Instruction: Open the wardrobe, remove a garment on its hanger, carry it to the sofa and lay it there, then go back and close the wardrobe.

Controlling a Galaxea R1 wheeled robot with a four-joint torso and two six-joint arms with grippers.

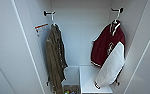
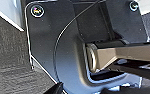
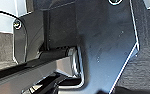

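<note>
Wardrobe (image 1: 73, 32) is being seen open in head view, white inside; both doors are being cut off at frame left & right edges. Maroon garment (image 1: 104, 46) is hanging upper right on a white hanger (image 1: 115, 22) from a dark wall hook (image 1: 117, 10); its white sleeve (image 1: 111, 66) is draping down toward lower left, over a white shelf block (image 1: 88, 80). Lower hem behind the sleeve is being hidden. Olive-brown garment (image 1: 54, 58) is hanging at centre-left from a second hook (image 1: 48, 13); its bottom is being cut off by the frame's lower edge. Orange-topped tag (image 1: 41, 28) is stuck on the left inner wall, text too blurred to be read. Small coloured items (image 1: 70, 90) at bottom centre can't be identified.

Wrist views: dark plate & jointed bar are being shown over grey carpet (image 2: 8, 57). Claw state, left & right: can't be told. Arm pose can't be made out either.
</note>
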